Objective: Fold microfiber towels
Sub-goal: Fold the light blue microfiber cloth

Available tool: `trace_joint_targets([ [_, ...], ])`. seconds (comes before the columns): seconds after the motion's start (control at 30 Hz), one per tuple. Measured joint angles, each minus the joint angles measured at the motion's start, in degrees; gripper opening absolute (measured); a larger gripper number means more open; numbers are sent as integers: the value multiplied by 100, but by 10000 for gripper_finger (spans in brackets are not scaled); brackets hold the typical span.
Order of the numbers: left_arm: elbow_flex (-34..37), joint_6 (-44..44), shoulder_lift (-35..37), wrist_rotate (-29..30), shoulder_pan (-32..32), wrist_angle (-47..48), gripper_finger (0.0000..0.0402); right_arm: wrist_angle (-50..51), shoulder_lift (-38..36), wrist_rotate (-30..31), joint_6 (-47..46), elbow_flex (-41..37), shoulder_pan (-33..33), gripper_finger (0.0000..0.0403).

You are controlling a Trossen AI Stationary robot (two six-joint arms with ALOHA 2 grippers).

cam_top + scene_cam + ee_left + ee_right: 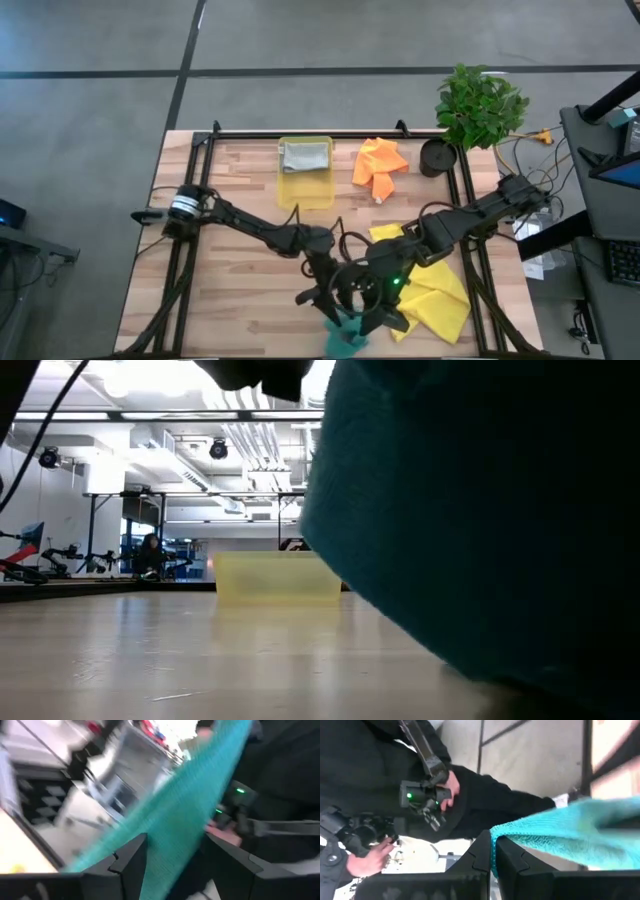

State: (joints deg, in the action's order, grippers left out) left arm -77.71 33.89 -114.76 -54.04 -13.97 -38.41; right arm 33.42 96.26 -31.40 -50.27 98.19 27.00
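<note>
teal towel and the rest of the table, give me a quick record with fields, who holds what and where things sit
held item: teal microfiber towel, lifted at the table's near edge
right gripper: shut on the towel's edge
left gripper: towel between its fingers, jaws fairly wide
grey towel: folded, inside the translucent yellow plastic tray at the far side
orange towel: crumpled, right of the tray
yellow towel: loosely folded over under the right arm
potted green plant: far right corner
</note>
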Motion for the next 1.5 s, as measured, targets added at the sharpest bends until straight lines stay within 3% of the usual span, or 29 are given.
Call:
trace_joint_targets([
  [0.13,95,363,-86,-451,-51,-6,182,599,-188,166,123,-3,0,8],
  [0.5,271,343,-89,-474,-162,-6,182,1322,-616,966,381,-4,-40,8],
  [0.67,271,156,-89,35,-147,-6,182,1319,-644,1058,385,-4,-52,8],
  [0.9,276,-33,-89,1208,-104,47,182,1301,-664,1054,386,-4,-52,8],
  [1.5,282,-844,-89,3453,-112,2368,182,1316,-854,1045,418,-4,-49,8],
])
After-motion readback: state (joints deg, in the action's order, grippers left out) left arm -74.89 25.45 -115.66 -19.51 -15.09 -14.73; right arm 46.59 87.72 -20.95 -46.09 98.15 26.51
